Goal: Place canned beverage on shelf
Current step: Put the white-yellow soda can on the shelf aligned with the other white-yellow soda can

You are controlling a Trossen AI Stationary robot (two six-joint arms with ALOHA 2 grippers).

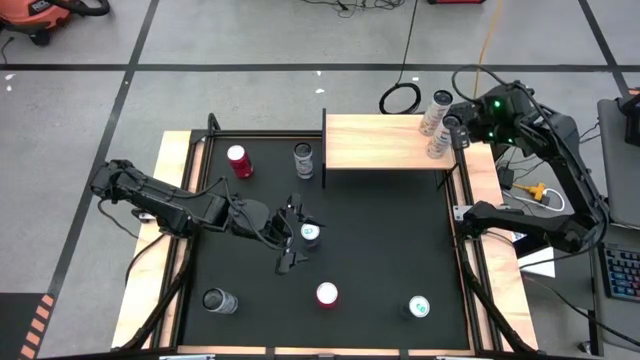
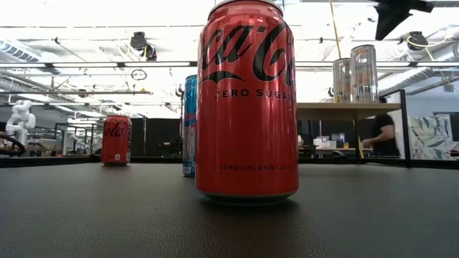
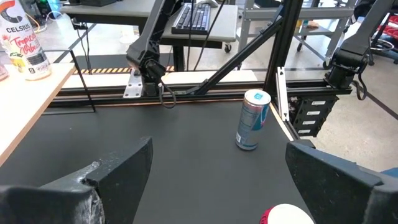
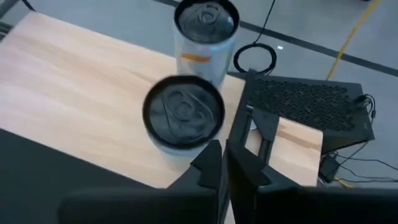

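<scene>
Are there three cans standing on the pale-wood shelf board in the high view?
No, only two tall white cans stand on the pale-wood shelf board, both at its right end.

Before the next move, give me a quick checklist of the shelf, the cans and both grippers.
1. Two cans upright on the shelf, at its right end: ok.
2. Right gripper shut, beside the cans and holding none: ok.
3. Left gripper open over the table: ok.
4. Can between its fingers: cannot tell.
5. Bare shelf space left: ok.
6. Six cans on the table, not yet shelved: not ok.
</scene>
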